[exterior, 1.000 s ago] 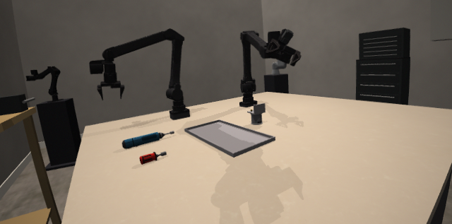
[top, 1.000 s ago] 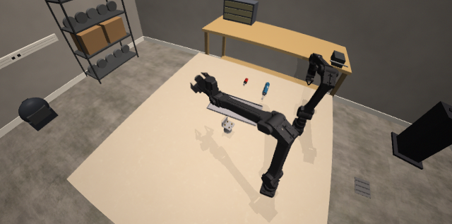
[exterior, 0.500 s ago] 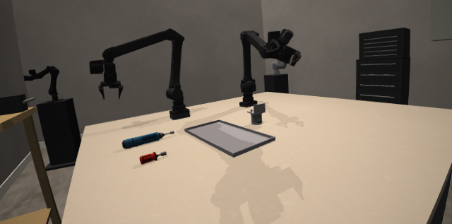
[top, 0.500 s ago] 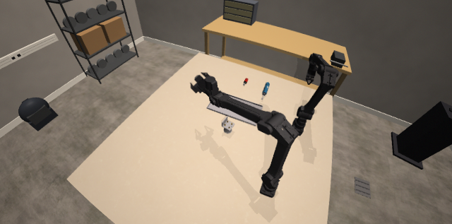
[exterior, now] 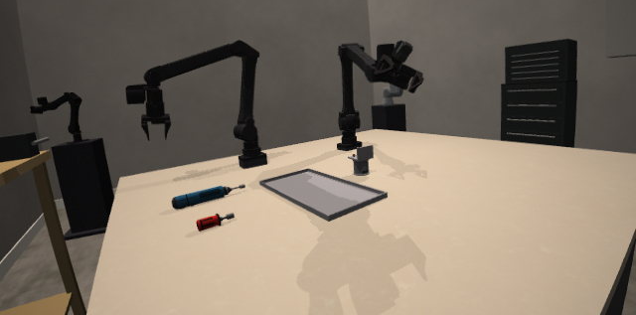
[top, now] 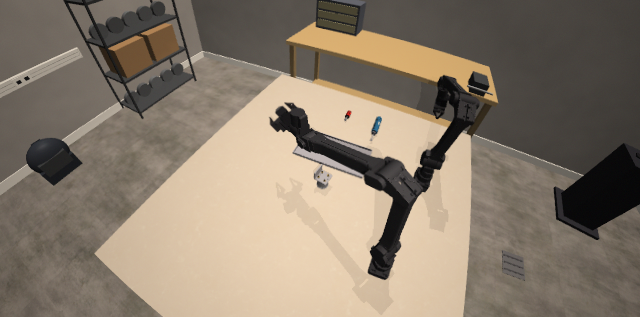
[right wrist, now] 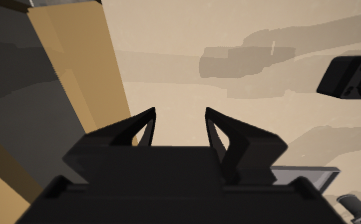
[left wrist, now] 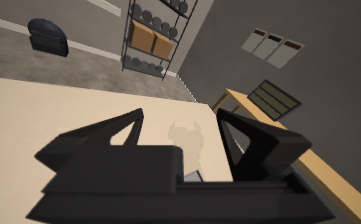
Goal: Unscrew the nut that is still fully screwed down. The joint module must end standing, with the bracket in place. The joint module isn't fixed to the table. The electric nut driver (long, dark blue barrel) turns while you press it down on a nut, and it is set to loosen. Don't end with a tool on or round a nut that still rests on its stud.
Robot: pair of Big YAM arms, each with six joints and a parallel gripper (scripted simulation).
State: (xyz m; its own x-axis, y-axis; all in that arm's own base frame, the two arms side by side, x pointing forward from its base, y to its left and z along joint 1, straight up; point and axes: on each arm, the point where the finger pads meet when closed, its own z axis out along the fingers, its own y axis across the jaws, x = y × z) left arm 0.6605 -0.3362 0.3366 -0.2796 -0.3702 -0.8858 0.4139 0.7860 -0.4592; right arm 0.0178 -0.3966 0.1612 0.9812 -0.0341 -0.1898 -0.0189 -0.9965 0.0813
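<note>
Top view, pale table (top: 215, 237), shelf rack (top: 181, 32), grey walls

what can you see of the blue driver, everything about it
The electric nut driver lies on its side on the table, beside the red driver. Its long, dark blue barrel looks like plastic, with black parts; a thin shaft sticks out of one end, tipped with a small grey socket. Only the table touches it; neither gripper holds it.

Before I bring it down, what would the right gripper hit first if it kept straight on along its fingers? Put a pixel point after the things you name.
The table top (top: 240, 247) (exterior: 472, 231) (left wrist: 26, 125) (right wrist: 181, 60), it seems: the right gripper (top: 438, 116) (exterior: 156, 139) (right wrist: 180, 111) points down at it. Depth is hard to judge, and its own body hides part of the wrist view.
</note>
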